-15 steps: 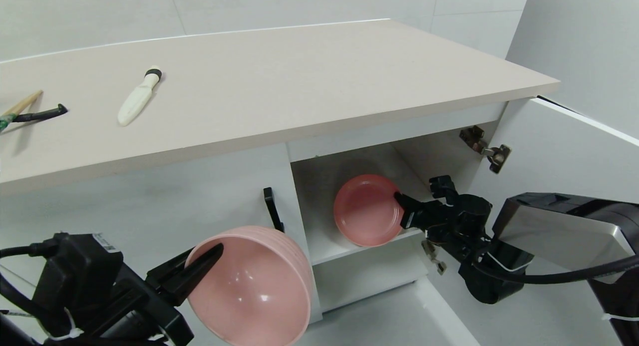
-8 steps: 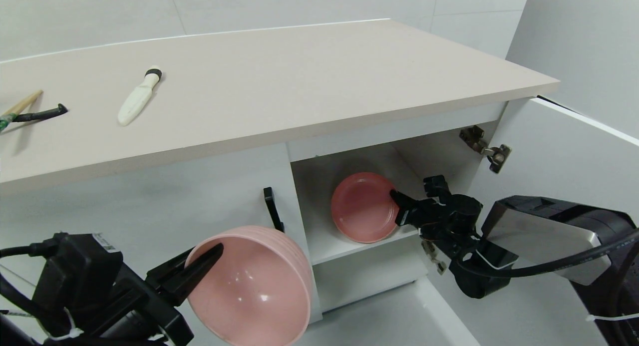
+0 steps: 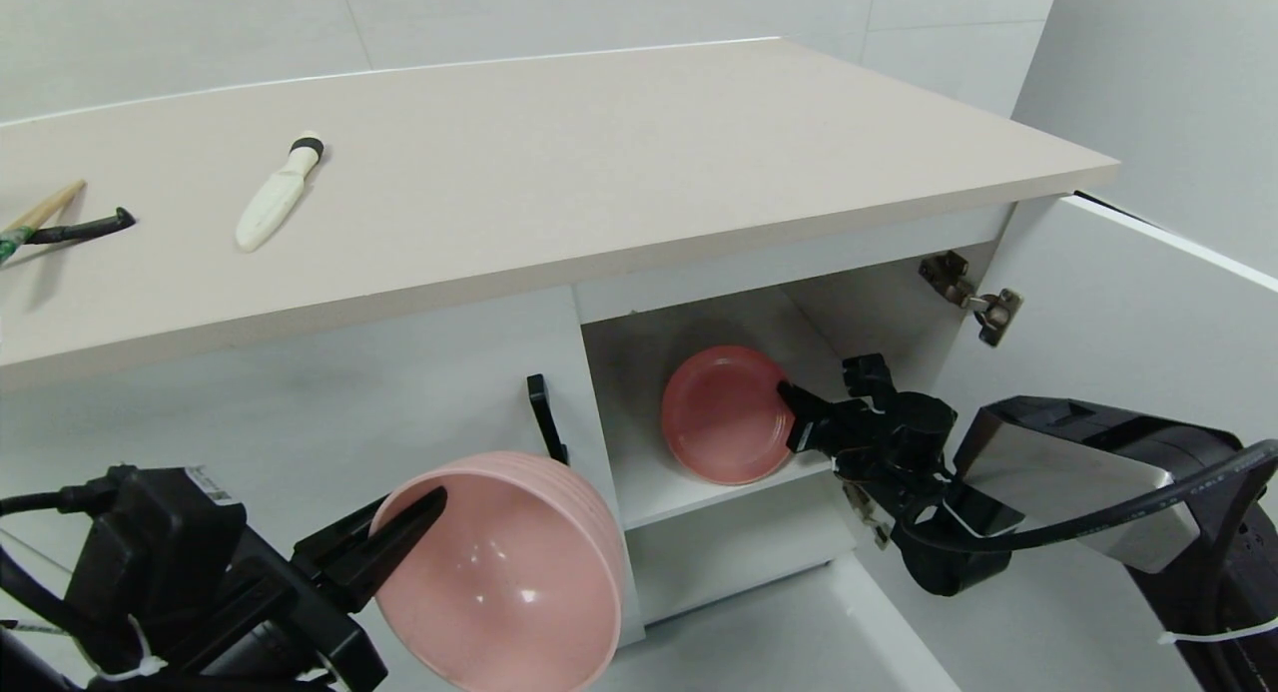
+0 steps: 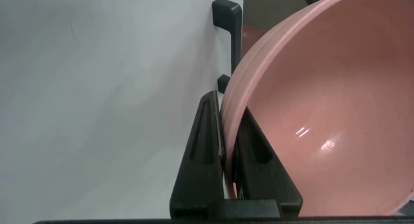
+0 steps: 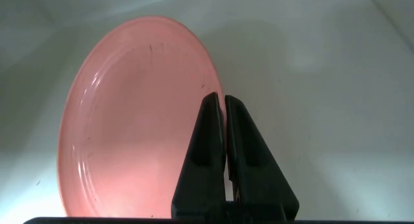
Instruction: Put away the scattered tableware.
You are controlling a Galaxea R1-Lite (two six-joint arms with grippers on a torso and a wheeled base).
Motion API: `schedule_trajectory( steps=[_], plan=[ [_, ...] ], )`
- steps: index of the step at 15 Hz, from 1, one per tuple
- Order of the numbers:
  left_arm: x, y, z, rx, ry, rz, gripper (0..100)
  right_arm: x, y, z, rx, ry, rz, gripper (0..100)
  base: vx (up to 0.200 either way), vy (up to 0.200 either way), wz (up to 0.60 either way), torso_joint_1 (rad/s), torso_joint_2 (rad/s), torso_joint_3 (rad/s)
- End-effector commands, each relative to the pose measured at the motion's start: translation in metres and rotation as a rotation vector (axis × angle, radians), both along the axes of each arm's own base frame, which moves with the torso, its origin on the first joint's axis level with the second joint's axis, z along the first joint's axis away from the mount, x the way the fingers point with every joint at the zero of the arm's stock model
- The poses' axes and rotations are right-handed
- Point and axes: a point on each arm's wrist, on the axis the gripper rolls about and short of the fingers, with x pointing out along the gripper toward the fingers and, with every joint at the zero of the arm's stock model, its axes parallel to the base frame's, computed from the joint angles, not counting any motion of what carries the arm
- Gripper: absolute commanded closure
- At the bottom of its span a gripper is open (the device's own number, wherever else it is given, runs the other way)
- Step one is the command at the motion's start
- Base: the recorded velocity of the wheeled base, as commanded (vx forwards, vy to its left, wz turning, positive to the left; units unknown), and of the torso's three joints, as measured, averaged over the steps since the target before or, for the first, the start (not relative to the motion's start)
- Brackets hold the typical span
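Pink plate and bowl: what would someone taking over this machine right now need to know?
Right gripper: fingers shut on the pink plate, tilted inside the open cabinet above its shelf.
Left gripper: fingers shut on the pink bowl, low before the closed door.
Done: nothing released.
Left: set down plate, then bowl; white-handled utensil and two thin utensils lie on the counter.

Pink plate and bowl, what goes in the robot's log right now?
right claw: shut on plate, tilted inside cabinet | left claw: shut on bowl, outside cabinet
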Motion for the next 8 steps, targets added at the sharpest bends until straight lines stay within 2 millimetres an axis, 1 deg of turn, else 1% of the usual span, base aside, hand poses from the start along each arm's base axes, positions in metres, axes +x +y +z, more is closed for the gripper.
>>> schedule_trajectory(
  steps=[1, 2, 3, 4, 6, 7, 8],
  plan=[
    [0.0, 0.0, 0.0, 0.0, 0.0, 0.001, 100, 0.002, 0.001, -0.004, -0.001, 0.001, -0.005, 100, 0.0, 0.0, 0.0, 0.0, 0.0, 0.0],
    [0.0, 0.0, 0.0, 0.001, 0.002, 0.001, 100, 0.002, 0.001, -0.006, -0.003, 0.005, -0.005, 100, 0.0, 0.0, 0.0, 0.0, 0.0, 0.0],
    [0.0, 0.0, 0.0, 0.0, 0.0, 0.001, 100, 0.002, 0.001, -0.006, -0.003, 0.003, -0.005, 0, 0.0, 0.0, 0.0, 0.0, 0.0, 0.0],
    [0.0, 0.0, 0.0, 0.0, 0.0, 0.001, 100, 0.002, 0.001, -0.006, -0.003, 0.003, -0.005, 0, 0.0, 0.0, 0.0, 0.0, 0.0, 0.0],
    [0.0, 0.0, 0.0, 0.0, -0.001, 0.003, 100, 0.002, 0.001, 0.002, 0.001, -0.016, -0.006, 0, 0.0, 0.0, 0.0, 0.0, 0.0, 0.0],
    [0.0, 0.0, 0.0, -0.001, 0.001, 0.001, 100, 0.002, 0.001, 0.007, 0.002, -0.031, -0.006, 0, 0.0, 0.0, 0.0, 0.0, 0.0, 0.0],
    [0.0, 0.0, 0.0, 0.0, 0.0, 0.001, 100, 0.001, 0.0, 0.02, -0.012, -0.068, -0.012, 0, 0.0, 0.0, 0.0, 0.0, 0.0, 0.0]
  ],
)
